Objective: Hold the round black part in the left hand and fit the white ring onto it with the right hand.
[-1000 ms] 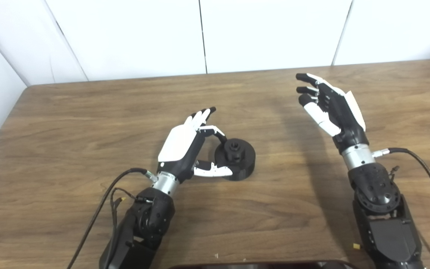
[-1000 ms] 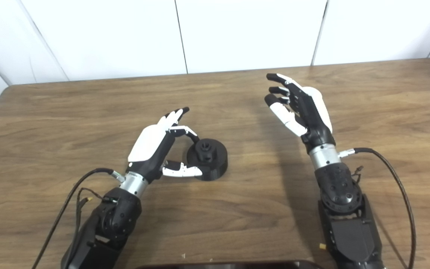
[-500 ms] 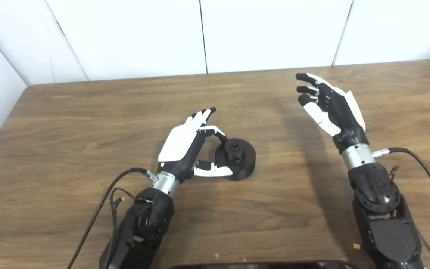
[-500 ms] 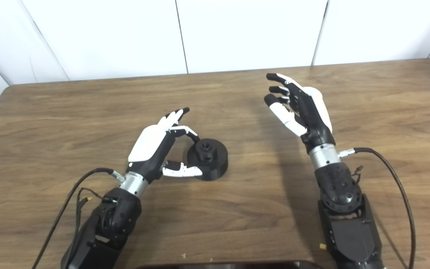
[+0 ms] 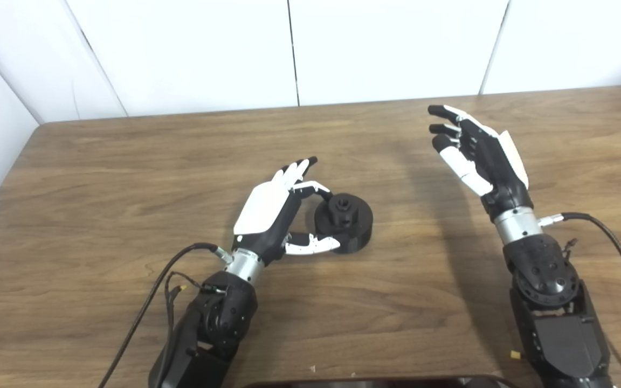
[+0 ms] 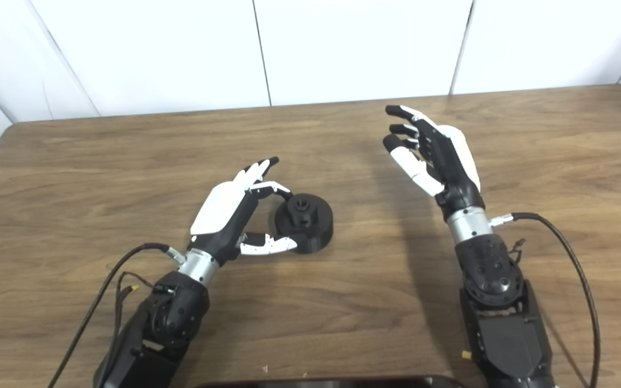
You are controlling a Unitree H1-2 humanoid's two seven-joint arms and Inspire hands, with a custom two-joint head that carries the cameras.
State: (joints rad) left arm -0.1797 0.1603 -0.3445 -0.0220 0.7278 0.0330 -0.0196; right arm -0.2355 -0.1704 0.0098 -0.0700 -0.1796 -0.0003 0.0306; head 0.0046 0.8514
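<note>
We see a brown wooden table (image 5: 127,161) against white wall panels. The round black part (image 5: 344,215) sits on the table near centre. Left hand (image 5: 273,213) pinches it, one curled finger on the far side, thumb on the near side. Right hand (image 5: 477,156) hovers right of it, fingers spread, holding nothing.

The left hand (image 5: 273,213) slid the black part (image 5: 344,221) slightly toward 1 o'clock across the desk (image 5: 127,178).

A brown wooden table (image 5: 100,178) carries the round black part (image 5: 344,222) near its middle.
</note>
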